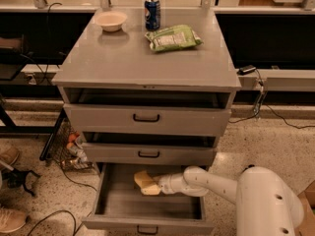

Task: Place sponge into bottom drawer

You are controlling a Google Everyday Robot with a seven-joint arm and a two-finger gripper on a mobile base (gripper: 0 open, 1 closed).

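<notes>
The bottom drawer (147, 208) stands pulled open, its grey inside showing. The pale yellow sponge (143, 180) sits inside it toward the back, just above the drawer floor. My gripper (153, 186) reaches into the drawer from the right on a white arm and is wide open at the sponge's right end. The sponge looks to be low over the floor; I cannot tell if it touches.
Two shallower drawers (146, 117) above are slightly open. On the cabinet top stand a bowl (110, 20), a blue can (152, 13) and a green snack bag (173, 37). A wire basket (64, 144) and cables lie on the floor at left. My white base (270, 200) is at right.
</notes>
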